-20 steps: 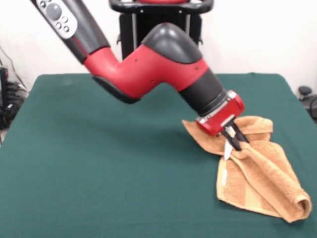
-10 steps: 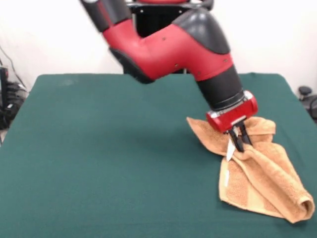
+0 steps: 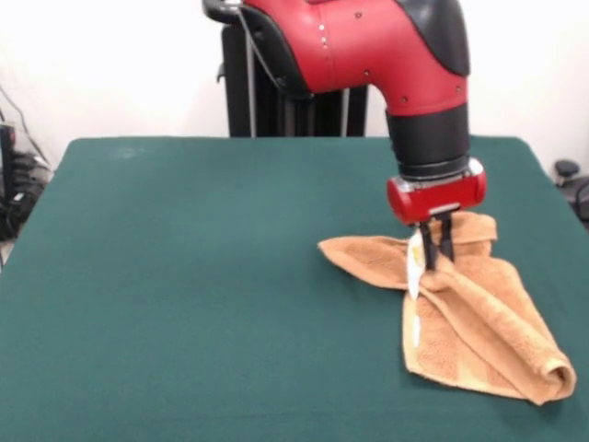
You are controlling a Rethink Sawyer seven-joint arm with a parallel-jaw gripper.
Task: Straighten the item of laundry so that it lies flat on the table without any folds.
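The item of laundry point(image 3: 479, 331), an orange-tan terry towel, lies bunched on the right side of the green table point(image 3: 184, 276). One flap stretches left and a thick rolled fold runs toward the near right corner. A white tag point(image 3: 414, 262) hangs at the pinched spot. My gripper point(image 3: 436, 256) points down at a slight tilt and is shut on a raised fold of the towel near its middle, with the tag beside the fingers.
The red and black arm point(image 3: 386, 55) reaches down over the table's right half. Dark cables and equipment point(image 3: 14, 184) sit off the left edge, and a dark object point(image 3: 571, 180) lies past the right edge.
The arm has swung from a slant to a steeper angle over the towel. The gripper stayed shut on the fold, and the towel's left flap has been drawn out further left.
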